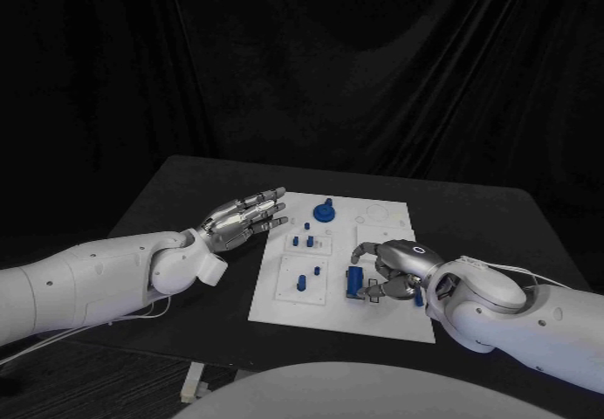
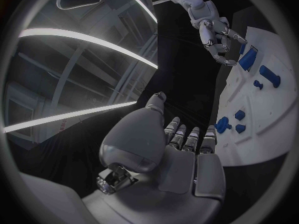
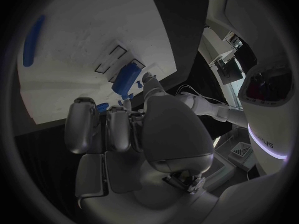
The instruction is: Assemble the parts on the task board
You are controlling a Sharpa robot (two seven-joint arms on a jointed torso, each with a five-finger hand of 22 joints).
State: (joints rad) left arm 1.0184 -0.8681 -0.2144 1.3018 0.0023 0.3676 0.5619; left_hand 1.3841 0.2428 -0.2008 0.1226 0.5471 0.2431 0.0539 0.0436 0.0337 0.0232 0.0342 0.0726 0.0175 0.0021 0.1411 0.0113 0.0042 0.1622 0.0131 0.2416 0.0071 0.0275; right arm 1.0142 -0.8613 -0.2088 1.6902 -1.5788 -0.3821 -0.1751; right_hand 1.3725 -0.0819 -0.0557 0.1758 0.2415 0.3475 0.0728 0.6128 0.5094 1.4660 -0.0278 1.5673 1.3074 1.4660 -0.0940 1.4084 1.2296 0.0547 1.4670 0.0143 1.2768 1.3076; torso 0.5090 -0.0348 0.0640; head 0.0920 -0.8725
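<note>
My right hand [image 1: 398, 272] reaches for a blue part [image 1: 355, 281] at the task board [image 1: 378, 214]'s near right; if it tilts, it jams. My left hand [image 1: 242, 218] hovers open, left of the board.

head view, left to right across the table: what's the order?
left hand → blue peg → blue knob → blue block → right hand
</note>
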